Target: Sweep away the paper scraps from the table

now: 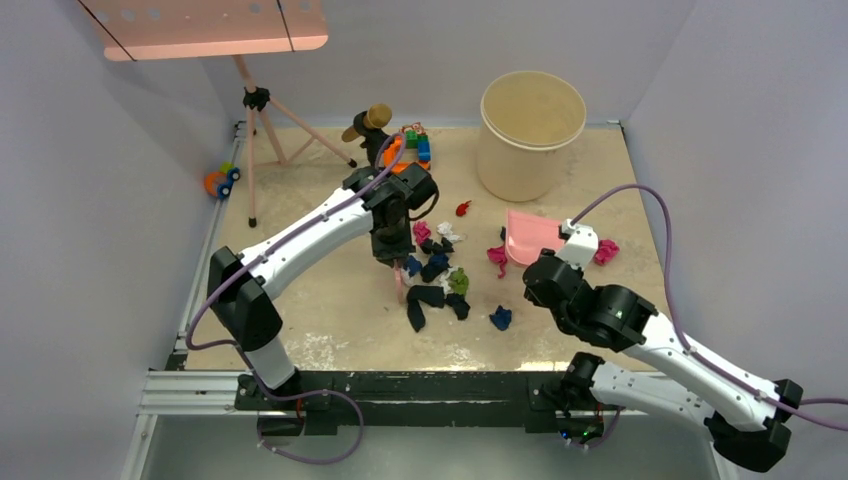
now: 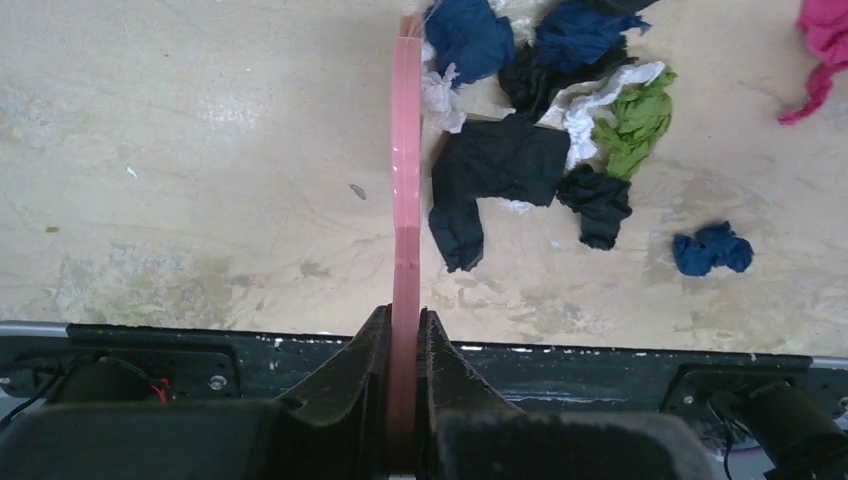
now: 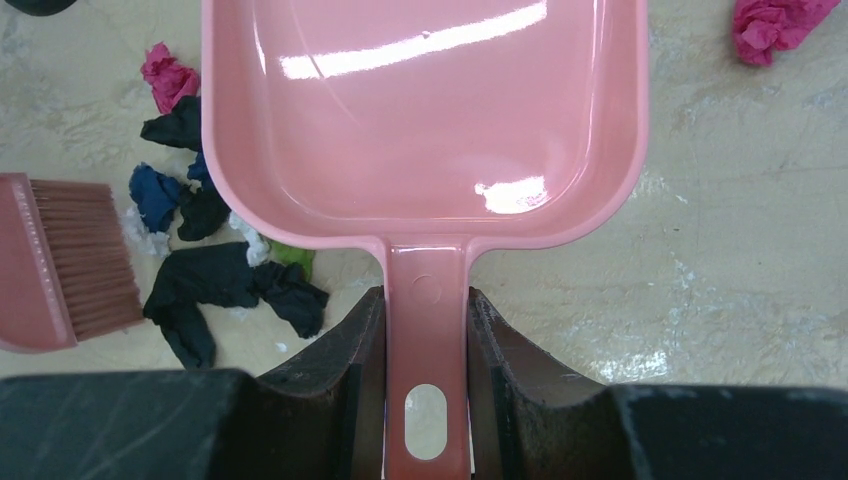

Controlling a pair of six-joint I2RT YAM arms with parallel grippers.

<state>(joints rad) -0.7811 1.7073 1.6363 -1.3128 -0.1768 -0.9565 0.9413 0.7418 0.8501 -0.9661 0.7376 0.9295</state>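
Paper scraps (image 1: 436, 275) in navy, black, green, white and pink lie bunched mid-table (image 1: 320, 310). A red bit (image 1: 462, 208) and a pink wad (image 1: 606, 250) lie apart. My left gripper (image 1: 392, 252) is shut on the pink brush (image 2: 405, 180), which stands edge-on just left of the pile, its far end touching white and blue scraps (image 2: 465, 40). Right of the pile, my right gripper (image 3: 425, 310) is shut on the handle of the pink dustpan (image 3: 425, 110), whose tray looks empty. The brush's bristles (image 3: 85, 255) show beside black scraps (image 3: 215, 285).
A beige bucket (image 1: 532, 120) stands at the back right. Bright toy blocks (image 1: 415, 145) and a brown object (image 1: 368, 120) sit at the back middle. A tripod (image 1: 262, 130) and a small orange toy (image 1: 222, 181) are at the back left. A black rail (image 1: 400, 388) runs along the near edge.
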